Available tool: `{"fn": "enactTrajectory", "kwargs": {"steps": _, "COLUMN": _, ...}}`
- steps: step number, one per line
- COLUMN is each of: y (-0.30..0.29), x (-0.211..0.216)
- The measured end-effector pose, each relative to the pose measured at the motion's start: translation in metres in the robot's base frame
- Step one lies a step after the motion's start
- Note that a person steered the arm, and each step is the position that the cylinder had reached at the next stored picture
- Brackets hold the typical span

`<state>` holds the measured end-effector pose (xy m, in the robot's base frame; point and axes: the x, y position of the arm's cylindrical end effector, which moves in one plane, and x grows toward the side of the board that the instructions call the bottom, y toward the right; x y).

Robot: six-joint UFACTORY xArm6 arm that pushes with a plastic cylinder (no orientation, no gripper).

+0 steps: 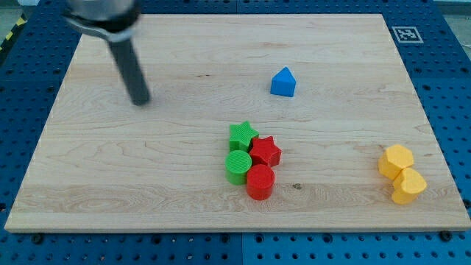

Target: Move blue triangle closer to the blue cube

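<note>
A pale wooden board [184, 169] lies on a blue pegboard bench [449, 88]. My tip [140, 101], a bare rod with nothing pinched, is moving at ten o'clock. The blue triangle [282, 82] sits at one o'clock, well apart from it.

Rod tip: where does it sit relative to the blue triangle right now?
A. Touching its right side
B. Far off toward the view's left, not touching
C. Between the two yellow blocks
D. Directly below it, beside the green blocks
B: my tip is far to the view's left of the blue triangle, with bare board between them.
</note>
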<state>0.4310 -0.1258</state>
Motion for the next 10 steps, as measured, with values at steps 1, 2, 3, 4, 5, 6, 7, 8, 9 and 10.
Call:
{"fn": "enactTrajectory", "kwargs": {"steps": 1, "y": 0.088, "x": 0.009}}
{"fn": "enactTrajectory", "kwargs": {"steps": 2, "y": 0.16, "x": 0.014}}
{"fn": "enactTrajectory", "kwargs": {"steps": 3, "y": 0.215, "x": 0.028}}
{"fn": "enactTrajectory", "kwargs": {"steps": 4, "y": 0.237, "x": 0.025}}
{"fn": "enactTrajectory", "kwargs": {"steps": 5, "y": 0.232, "x": 0.004}}
{"fn": "enactTrajectory", "kwargs": {"steps": 6, "y": 0.217, "x": -0.028}}
{"fn": "enactTrajectory", "kwargs": {"steps": 7, "y": 0.196, "x": -0.063}}
{"fn": "enactTrajectory", "kwargs": {"steps": 8, "y": 0.178, "x": -0.08}}
{"fn": "enactTrajectory", "kwargs": {"steps": 9, "y": 0.161, "x": -0.094}}
{"fn": "enactTrajectory", "kwargs": {"steps": 10, "y": 0.139, "x": -0.114}}
